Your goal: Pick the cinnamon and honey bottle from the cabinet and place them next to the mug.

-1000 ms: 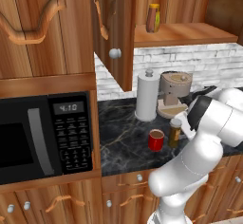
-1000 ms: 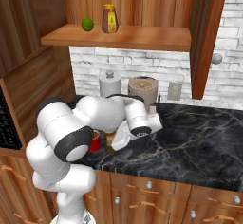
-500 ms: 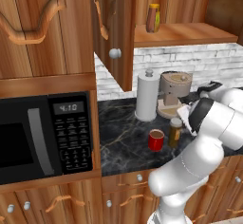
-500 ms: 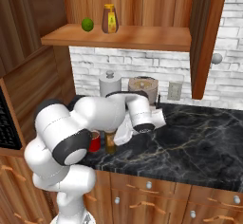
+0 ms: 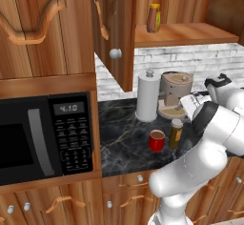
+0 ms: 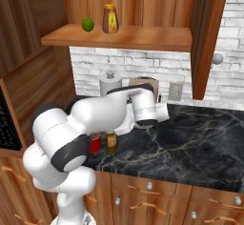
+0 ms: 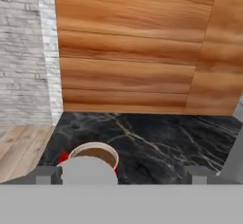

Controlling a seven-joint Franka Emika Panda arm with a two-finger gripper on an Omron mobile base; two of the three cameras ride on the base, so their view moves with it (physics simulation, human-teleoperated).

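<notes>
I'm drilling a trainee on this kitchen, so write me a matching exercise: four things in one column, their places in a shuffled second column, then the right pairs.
Things:
1. honey bottle
2. cinnamon jar
3. paper-towel roll
4. lime

Places:
A. on the counter right beside the red mug
B. on the cabinet shelf, at its left end
C. upright on the counter by the brick wall
D. on the cabinet shelf, just right of the green fruit

Pairs: 1-D, 2-A, 3-C, 4-B
</notes>
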